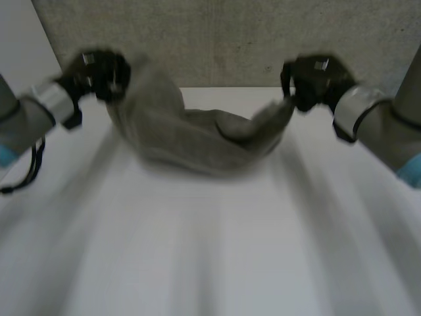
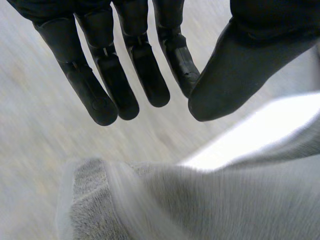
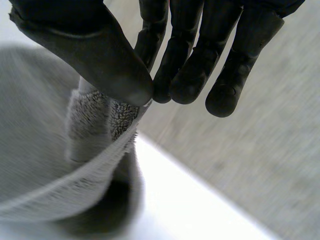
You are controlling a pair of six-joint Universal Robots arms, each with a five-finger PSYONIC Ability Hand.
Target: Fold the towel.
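Head looks down; close wrists seemingly share towel [image 2: 210, 205].

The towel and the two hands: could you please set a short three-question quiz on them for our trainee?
1. True or false: the right hand pinches the towel between thumb and fingers.
2. In the left wrist view, the left hand has its fingers: A curled round the towel; B straight, with the towel beyond their tips; C curled and empty.
3. Fill in: in the head view the towel sags in its ____ between the two hands.
Key: 1 true; 2 B; 3 middle.
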